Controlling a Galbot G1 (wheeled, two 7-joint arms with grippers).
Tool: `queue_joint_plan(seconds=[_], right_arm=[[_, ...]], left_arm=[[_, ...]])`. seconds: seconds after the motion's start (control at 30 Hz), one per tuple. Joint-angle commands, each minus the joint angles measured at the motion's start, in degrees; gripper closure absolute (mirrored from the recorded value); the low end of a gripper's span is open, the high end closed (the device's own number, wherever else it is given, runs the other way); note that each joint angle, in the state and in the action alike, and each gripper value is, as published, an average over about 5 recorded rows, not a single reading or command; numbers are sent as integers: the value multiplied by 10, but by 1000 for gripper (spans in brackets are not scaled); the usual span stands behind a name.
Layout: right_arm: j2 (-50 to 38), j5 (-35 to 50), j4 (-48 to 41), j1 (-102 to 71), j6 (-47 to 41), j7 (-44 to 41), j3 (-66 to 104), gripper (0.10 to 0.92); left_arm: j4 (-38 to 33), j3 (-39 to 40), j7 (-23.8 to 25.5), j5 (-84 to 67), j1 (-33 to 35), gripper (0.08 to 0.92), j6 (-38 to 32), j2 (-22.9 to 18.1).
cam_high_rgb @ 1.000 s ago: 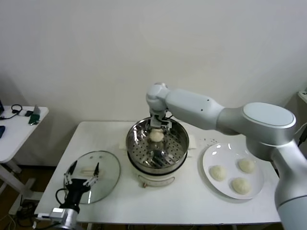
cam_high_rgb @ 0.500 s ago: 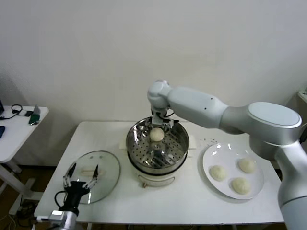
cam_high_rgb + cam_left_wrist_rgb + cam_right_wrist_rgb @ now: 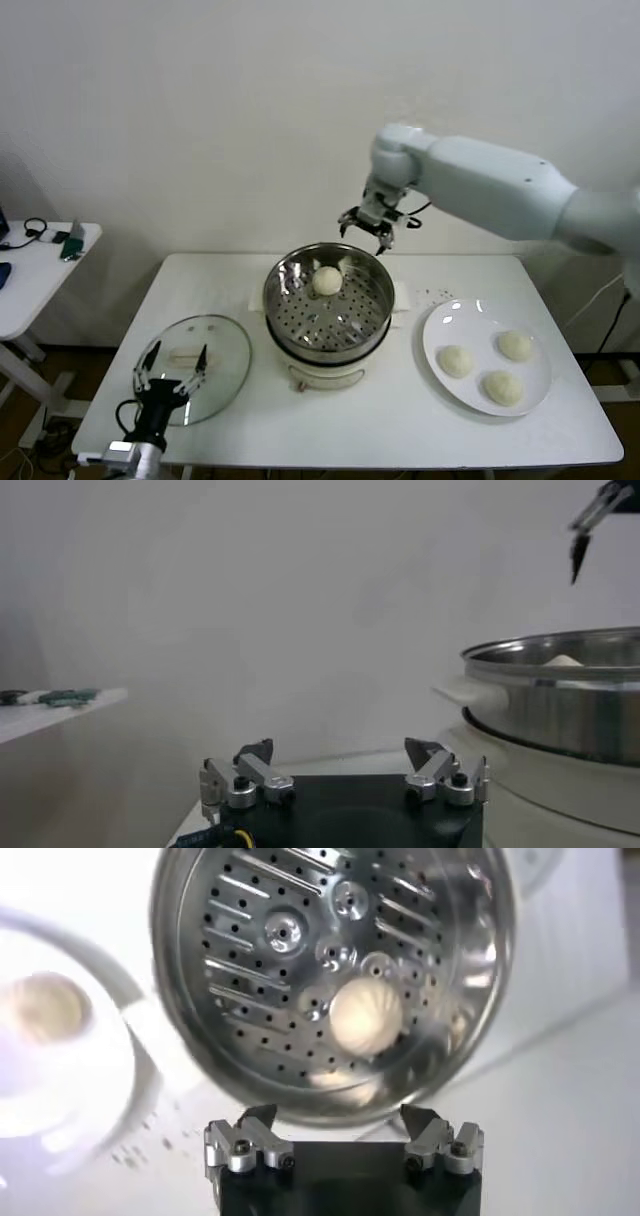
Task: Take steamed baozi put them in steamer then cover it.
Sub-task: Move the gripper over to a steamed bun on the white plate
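The right gripper (image 3: 369, 224) has lifted clear of the steamer (image 3: 328, 300) and now hangs above its far rim, jaws spread and empty. One baozi (image 3: 327, 280) has been released onto the perforated tray. Three baozi (image 3: 455, 360) remain on the plate (image 3: 438, 325). The left gripper (image 3: 170, 376) waits spread above the cover (image 3: 222, 350) on the table (image 3: 400, 420).

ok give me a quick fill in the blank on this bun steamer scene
1. The steamer holds ___ bun.
2. The white plate holds ___ buns.
3. The glass lid lies on the table, on the steamer's ___ side.
4. The right gripper, fingers open, is ___ the steamer.

Missing words: one; three; left; above
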Motion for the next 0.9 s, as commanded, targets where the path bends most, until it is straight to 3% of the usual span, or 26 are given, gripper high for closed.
queue_joint_plan(seconds=[0.03, 0.2, 0.43, 0.63, 0.9], right_arm=[[-204, 181, 107, 42, -204, 51, -96, 203], [-249, 174, 126, -14, -232, 26, -89, 203], [-275, 96, 99, -171, -235, 7, -4, 203], [-260, 39, 62, -287, -234, 5, 76, 203], [-222, 24, 20, -340, -232, 19, 128, 203]], left_arm=[[-4, 1, 0, -2, 2, 177, -1, 3], [-12, -1, -1, -4, 7, 177, 1, 6], [-22, -5, -2, -3, 15, 177, 3, 5], [-28, -5, -5, 2, 15, 177, 9, 1], [-29, -1, -6, 15, 16, 177, 10, -7]])
